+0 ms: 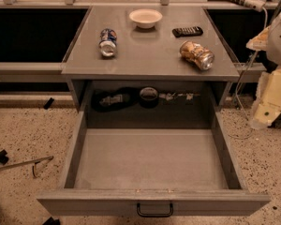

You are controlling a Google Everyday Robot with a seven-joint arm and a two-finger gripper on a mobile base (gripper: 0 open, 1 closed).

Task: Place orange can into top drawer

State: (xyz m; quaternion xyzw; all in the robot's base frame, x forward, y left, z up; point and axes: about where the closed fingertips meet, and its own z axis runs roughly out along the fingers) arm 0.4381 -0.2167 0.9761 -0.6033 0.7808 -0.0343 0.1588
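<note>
No text legible anywhere — jaws at the right edge of the view.

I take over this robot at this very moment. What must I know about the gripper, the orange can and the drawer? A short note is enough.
Gripper: at the right edge of the view, beside the cabinet, away from the orange can and not carrying it.
Orange can: lies on its side on the cabinet top, front right, near the black remote.
Top drawer: pulled wide open; no can in it.
Also on top: blue can, white bowl.
Done: the drawer is open.
Left: reach the orange can, grasp it, put it into the drawer.
</note>
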